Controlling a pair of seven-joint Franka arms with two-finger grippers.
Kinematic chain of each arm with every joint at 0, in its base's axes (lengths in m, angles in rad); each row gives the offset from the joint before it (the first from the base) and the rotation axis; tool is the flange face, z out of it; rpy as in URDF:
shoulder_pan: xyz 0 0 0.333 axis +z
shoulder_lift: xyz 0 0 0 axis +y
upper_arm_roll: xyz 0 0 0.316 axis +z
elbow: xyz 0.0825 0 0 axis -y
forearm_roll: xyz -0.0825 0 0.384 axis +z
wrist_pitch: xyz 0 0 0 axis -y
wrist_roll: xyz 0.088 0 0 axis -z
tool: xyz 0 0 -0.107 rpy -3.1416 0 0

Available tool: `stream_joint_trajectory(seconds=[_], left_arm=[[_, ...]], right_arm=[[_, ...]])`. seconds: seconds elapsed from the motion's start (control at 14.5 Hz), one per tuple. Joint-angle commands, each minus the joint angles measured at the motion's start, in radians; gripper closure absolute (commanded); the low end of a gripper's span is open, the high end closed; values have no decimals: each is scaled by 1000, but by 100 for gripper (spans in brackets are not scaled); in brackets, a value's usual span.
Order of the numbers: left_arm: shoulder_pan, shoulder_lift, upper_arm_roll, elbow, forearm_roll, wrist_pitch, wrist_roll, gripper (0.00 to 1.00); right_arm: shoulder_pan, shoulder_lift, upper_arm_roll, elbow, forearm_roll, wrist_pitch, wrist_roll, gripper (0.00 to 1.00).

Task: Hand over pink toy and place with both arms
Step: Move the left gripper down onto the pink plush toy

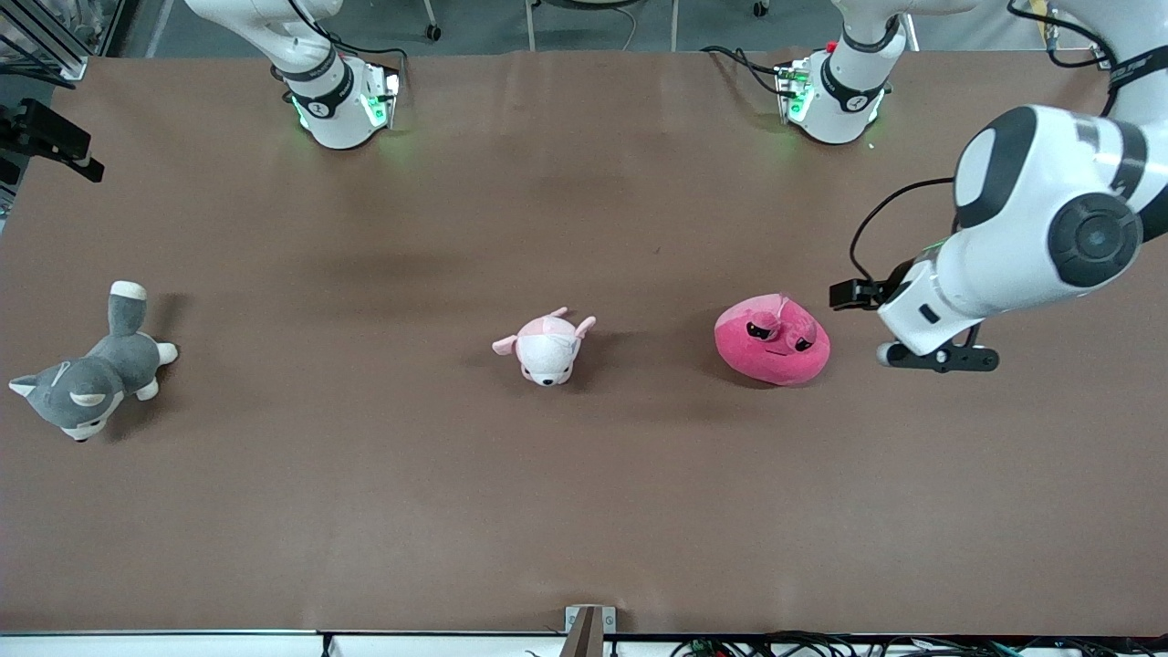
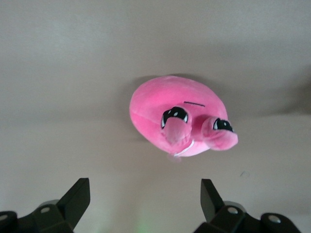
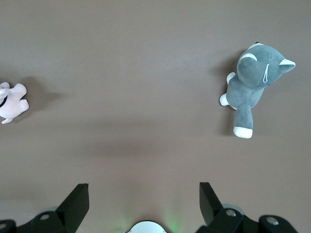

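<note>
The pink toy point(image 1: 772, 339), a hot-pink rounded plush with droopy black eyes, lies on the brown table toward the left arm's end. My left gripper point(image 1: 940, 358) hangs high beside it, farther toward the left arm's end, and does not touch it. In the left wrist view the left gripper point(image 2: 144, 196) is open and empty, with the pink toy point(image 2: 170, 116) ahead of its fingers. My right gripper point(image 3: 144, 199) is open and empty, held high over bare table near its own base. It is at the left edge of the front view.
A pale pink-and-white puppy plush point(image 1: 546, 347) lies mid-table and also shows in the right wrist view point(image 3: 12, 103). A grey-and-white husky plush point(image 1: 87, 370) lies toward the right arm's end and shows in the right wrist view point(image 3: 252, 82). Both arm bases stand along the table's edge farthest from the front camera.
</note>
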Motion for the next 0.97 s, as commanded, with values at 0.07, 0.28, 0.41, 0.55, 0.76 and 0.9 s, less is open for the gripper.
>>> stream_joint_trajectory(seconds=[0.07,0.28,0.41,0.55,0.76,0.9], left_arm=[[-6,-8,-1,-129,4,156,-23,0],[-6,-2,-1,-176,4,227,-25,1],[-6,7,-1,-196,-31,259,-46,1],[-11,20,-1,-195,-51,265,-56,1],[-23,38,-1,-198,-51,282,-77,1],[-23,50,-1,-198,-53,282,-77,3]], right_arm=[[-2,-6,1,-6,2,-10,11,0],[0,-6,1,-6,2,-10,14,0],[3,-6,4,-4,-18,-6,12,0],[3,-6,4,-6,-34,-4,11,0],[3,-6,5,-6,-34,-4,12,0],[3,-6,5,-6,-29,-10,15,0]])
